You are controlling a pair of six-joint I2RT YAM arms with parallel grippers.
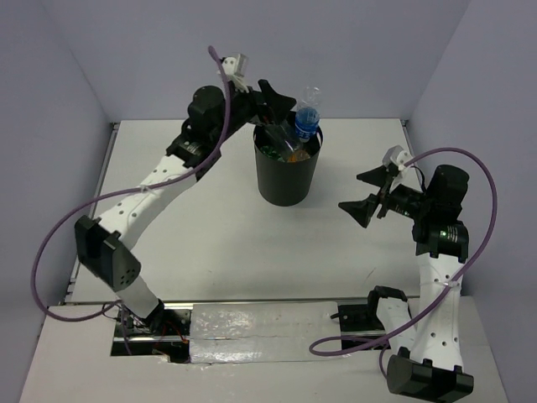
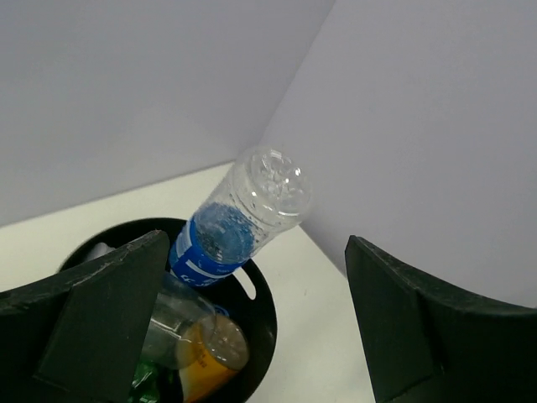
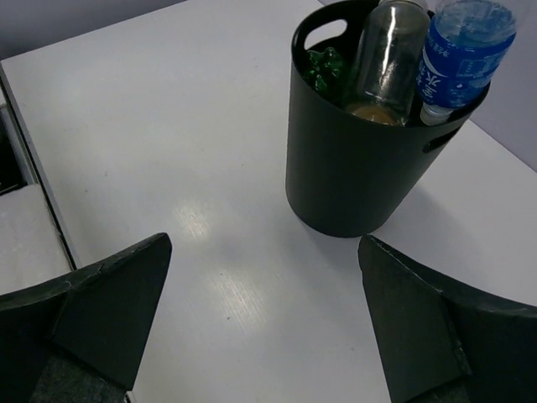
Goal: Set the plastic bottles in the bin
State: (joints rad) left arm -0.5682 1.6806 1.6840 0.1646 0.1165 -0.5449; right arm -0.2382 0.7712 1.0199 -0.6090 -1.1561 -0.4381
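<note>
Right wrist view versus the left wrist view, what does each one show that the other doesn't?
Only the right wrist: the outer wall of the bin, down to its base on the table. Only the left wrist: the bottom end of the blue-labelled bottle, poking above the rim. Both: the bin's inside, that bottle's label, and the orange bottle.

Not much to read here, honestly. The only print we can spot is on the blue label of the clear bottle poking out of the bin. It's a few white characters, too small and blurry for us to make out.
</note>
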